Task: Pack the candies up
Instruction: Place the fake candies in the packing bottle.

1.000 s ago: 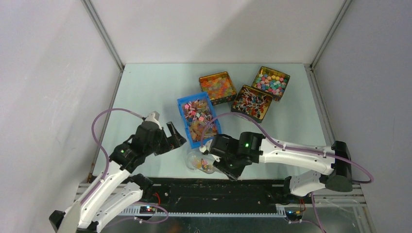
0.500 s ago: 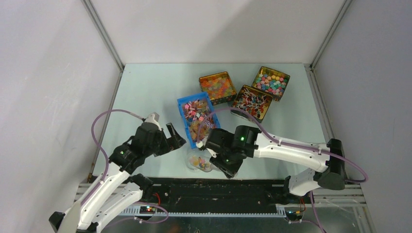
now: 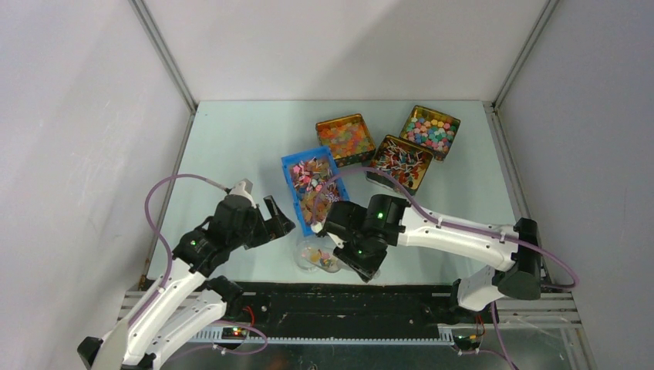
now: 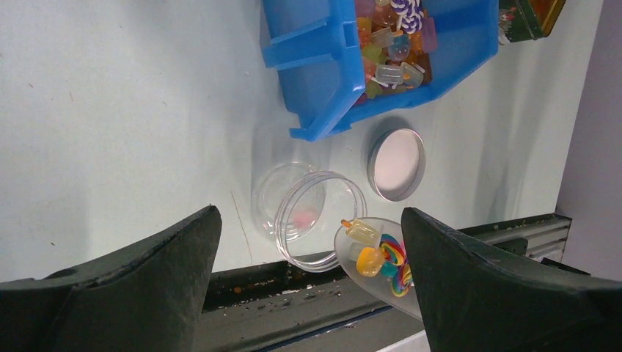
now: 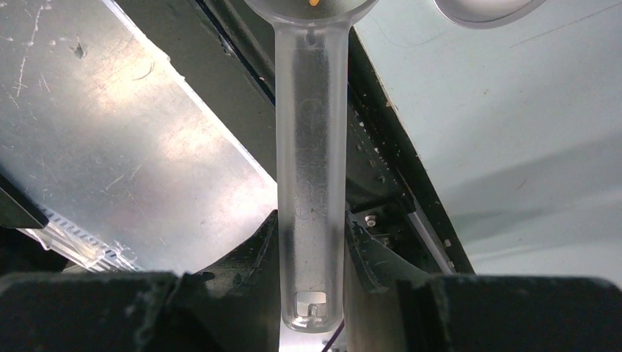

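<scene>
- Candies (image 4: 378,253) fill the clear scoop (image 4: 364,275) at the open jar's (image 4: 282,235) rim; more lie in the blue bin (image 4: 323,88).
- Right jaws pinch the scoop handle; left jaws hang spread wide, holding nothing.
- Tipping off-centre would likely spill sweets onto the worktop (image 4: 132,110) or nudge the light jar over.

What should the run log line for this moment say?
right gripper: shut on scoop | scoop: holds candies, at clear jar's rim | left gripper: open, empty | jar lid: off, on table
</scene>
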Robot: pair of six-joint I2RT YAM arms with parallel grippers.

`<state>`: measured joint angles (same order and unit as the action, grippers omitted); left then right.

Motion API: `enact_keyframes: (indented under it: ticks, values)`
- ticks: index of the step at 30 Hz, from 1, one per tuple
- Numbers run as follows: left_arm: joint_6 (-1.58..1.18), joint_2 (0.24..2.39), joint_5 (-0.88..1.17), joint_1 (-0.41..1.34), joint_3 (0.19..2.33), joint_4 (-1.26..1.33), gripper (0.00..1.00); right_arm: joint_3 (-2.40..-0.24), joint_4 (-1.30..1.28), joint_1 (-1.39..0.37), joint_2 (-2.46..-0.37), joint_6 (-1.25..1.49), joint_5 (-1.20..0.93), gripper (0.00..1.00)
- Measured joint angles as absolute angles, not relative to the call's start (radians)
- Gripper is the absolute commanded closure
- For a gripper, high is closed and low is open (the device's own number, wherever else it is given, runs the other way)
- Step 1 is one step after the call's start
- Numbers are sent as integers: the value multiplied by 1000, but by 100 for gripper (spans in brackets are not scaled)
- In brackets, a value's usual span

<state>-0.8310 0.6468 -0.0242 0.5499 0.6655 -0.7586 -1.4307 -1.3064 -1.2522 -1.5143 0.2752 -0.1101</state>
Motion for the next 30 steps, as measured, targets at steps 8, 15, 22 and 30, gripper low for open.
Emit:
enact_keyframes:
  ticks: [8, 15, 22, 30]
  values:
    - [-832, 644, -24, 550, 664, -759, 0, -1480, -1346, -1256, -1546, 269, -106, 100]
    - [-839, 626, -25, 551, 651, -770, 0, -1520, -1373, -1270, -1566, 267, -94, 100]
    - [-839, 619, -28, 552, 651, -772, 0, -1526, -1401, -1279, -1595, 258, -73, 100]
    - [-839, 614, -31, 553, 651, -773, 0, -1567, -1430, -1290, -1617, 254, -56, 100]
